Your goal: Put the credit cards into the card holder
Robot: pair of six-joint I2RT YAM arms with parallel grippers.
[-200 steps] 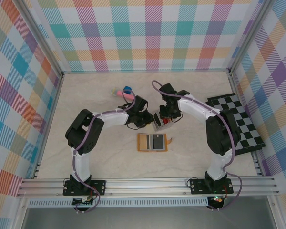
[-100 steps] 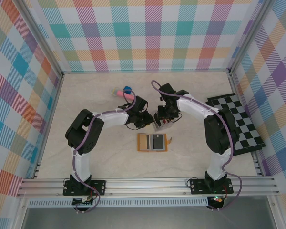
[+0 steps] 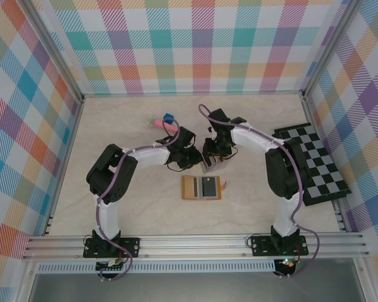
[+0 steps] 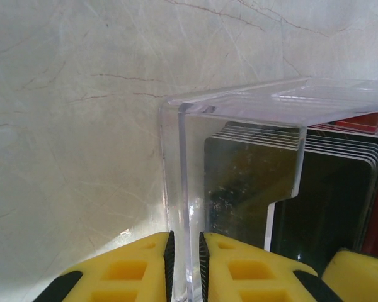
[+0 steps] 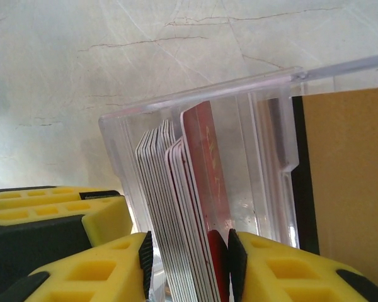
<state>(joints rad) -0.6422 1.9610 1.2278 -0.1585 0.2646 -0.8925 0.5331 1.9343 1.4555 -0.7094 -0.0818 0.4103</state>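
Observation:
The credit cards (image 5: 176, 207) stand on edge as a stack inside a clear plastic box (image 5: 264, 138), with a red card (image 5: 205, 163) at the right end. My right gripper (image 5: 189, 270) straddles the stack from above, its right pad against the red card and its left pad all but touching the outermost card. My left gripper (image 4: 186, 264) is shut on the clear box wall (image 4: 184, 189), with dark cards (image 4: 252, 189) just behind it. In the top view the box (image 3: 211, 167) sits between both grippers. The card holder (image 3: 190, 187) lies open just in front, a grey card (image 3: 208, 187) on it.
A black-and-white chequered board (image 3: 315, 163) lies at the right edge. A blue cube (image 3: 168, 117) and a pink object (image 3: 154, 121) sit at the back left. The card holder's orange-brown surface (image 5: 346, 189) shows close beside the box.
The right arm's wrist has shifted slightly left and settled over the box. The left arm, the box and the card holder have stayed put.

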